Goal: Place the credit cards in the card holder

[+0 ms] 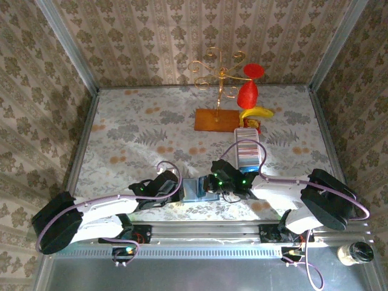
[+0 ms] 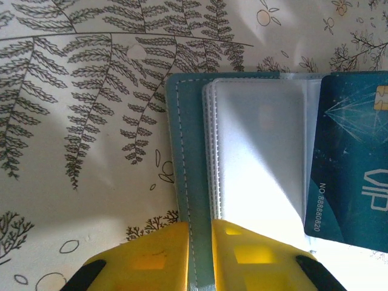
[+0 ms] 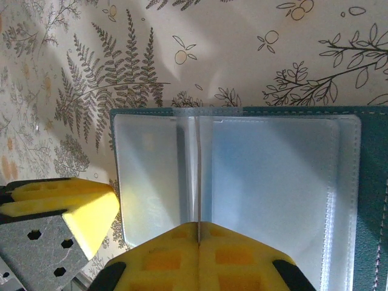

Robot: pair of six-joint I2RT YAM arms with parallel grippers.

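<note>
The fingers of my left gripper [image 2: 200,237] are closed narrow on the left teal border of the card holder [image 2: 182,151], at its near end, and so they pin it. The fingers of my right gripper [image 3: 199,235] are pressed together on one credit card [image 2: 351,157], dark blue with a chip.

The table [image 1: 139,133] carries all. Far and to the right on it stands the long white tray [image 1: 248,159]; more credit cards seem to stand in it, well apart from my fingers.

The card holder lies open and flat close to the near edge, between my two arms. Its long axis goes left to right, and its fold goes near to far.

The credit card hangs under my right fingers, just over the fold, on edge. Its flat plane runs near to far and its printed face looks left. If its long side is upright or level, I cannot tell.

I judge the right arm must bring it into a clear pocket, while the left one holds the cover. To which side the pocket opens I cannot tell.
</note>
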